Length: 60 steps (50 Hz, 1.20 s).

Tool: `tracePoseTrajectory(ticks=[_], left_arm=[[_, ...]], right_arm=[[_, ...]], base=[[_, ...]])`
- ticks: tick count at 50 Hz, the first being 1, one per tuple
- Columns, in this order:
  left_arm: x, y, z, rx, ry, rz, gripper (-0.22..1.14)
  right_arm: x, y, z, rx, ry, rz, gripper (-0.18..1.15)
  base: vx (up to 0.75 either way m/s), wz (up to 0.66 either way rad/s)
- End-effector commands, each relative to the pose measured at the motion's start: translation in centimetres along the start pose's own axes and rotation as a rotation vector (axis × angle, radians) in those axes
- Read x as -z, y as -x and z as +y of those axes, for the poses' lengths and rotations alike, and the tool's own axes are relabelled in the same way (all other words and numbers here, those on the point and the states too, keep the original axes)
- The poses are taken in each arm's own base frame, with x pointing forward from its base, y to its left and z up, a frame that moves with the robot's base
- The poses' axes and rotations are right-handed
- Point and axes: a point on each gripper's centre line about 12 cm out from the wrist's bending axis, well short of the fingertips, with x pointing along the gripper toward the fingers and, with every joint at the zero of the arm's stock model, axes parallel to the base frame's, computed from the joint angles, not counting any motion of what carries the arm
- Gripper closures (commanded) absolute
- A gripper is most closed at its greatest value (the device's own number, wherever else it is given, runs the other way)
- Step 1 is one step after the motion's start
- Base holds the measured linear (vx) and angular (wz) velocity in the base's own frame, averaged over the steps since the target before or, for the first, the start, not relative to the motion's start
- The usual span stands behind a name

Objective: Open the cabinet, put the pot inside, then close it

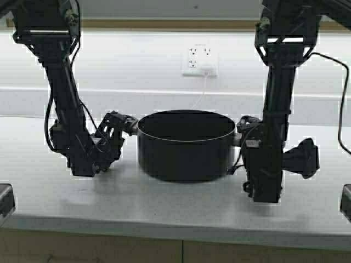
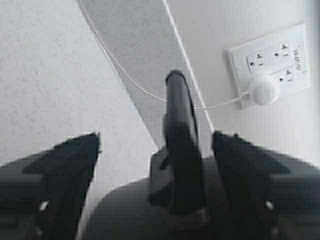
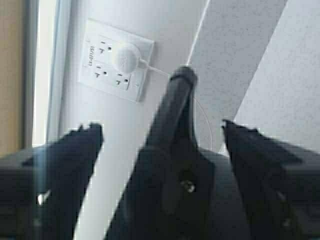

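The pot (image 1: pixel 185 145), wide, round and matte black with no lid, stands on the white counter (image 1: pixel 164 203) between my two arms. My left gripper (image 1: pixel 130 125) is at the pot's left side. In the left wrist view it (image 2: pixel 156 137) is open, and the pot's handle (image 2: pixel 180 150) stands between the fingers with a gap on both sides. My right gripper (image 1: pixel 241 129) is at the pot's right side. It (image 3: pixel 162 126) is open too, straddling the other handle (image 3: pixel 172 140) without touching it. The cabinet's doors are partly in view.
A white wall outlet (image 1: pixel 199 60) with a plug and thin cord (image 1: pixel 200 93) sits behind the pot. A tan strip (image 1: pixel 164 24) runs along the wall's top. Tan cupboard fronts (image 1: pixel 109 252) lie below the counter's front edge.
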Motion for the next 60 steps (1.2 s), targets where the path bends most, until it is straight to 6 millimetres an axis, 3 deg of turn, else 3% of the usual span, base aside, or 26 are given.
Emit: tracePoseTrajectory(ticks=[1,5,9,12,16,18,21,27,41,49,60], left_arm=[[-0.8,-1.3,-2.4,0.053,0.005,-0.02,-0.07],[-0.7,-1.2,-2.3,0.044,0.001,-0.016,-0.05],[-0.6,-1.2,-2.1,0.035,0.003,-0.007,0.09],[-0.8,-1.4,-2.0,0.027,0.003,-0.008,0.3],[-1.2,-1.6,-2.5,0.035,0.01,-0.02,0.69],[-1.4,-1.7,-2.8,0.038,0.006,-0.023,0.88],[-1.5,-1.6,-2.9,0.032,0.004,-0.025,1.04],[-1.3,-0.5,-2.4,0.008,0.006,-0.008,0.88],[-1.2,3.4,-3.8,0.082,-0.035,-0.02,0.89],[-1.1,5.8,-5.3,0.1,-0.042,-0.008,0.9],[-0.6,8.3,-7.7,0.108,-0.058,0.007,0.9]], right_arm=[[0.1,0.4,-0.6,0.024,-0.017,0.029,-0.05],[0.4,0.4,-0.4,0.017,-0.024,0.053,0.02],[0.9,0.2,-0.1,0.012,-0.033,0.099,0.24],[1.3,0.1,0.3,0.0,-0.04,0.125,0.51],[1.3,-0.1,0.6,-0.01,-0.031,0.128,0.92],[1.3,-0.2,0.8,-0.015,-0.027,0.123,1.04],[1.2,-0.4,1.1,-0.019,-0.035,0.117,1.02],[0.9,-0.4,1.8,-0.02,-0.043,0.115,0.84],[0.3,0.7,3.9,-0.019,-0.052,0.174,0.89],[-0.8,2.0,5.8,-0.035,-0.044,0.19,0.89],[-0.5,3.6,8.9,-0.046,-0.051,0.259,0.89]], base=[[0.01,0.0],[0.0,0.0],[0.0,0.0],[0.0,0.0],[0.0,0.0],[0.0,0.0],[0.0,0.0],[0.0,0.0],[0.0,0.0],[0.0,0.0],[0.0,0.0]])
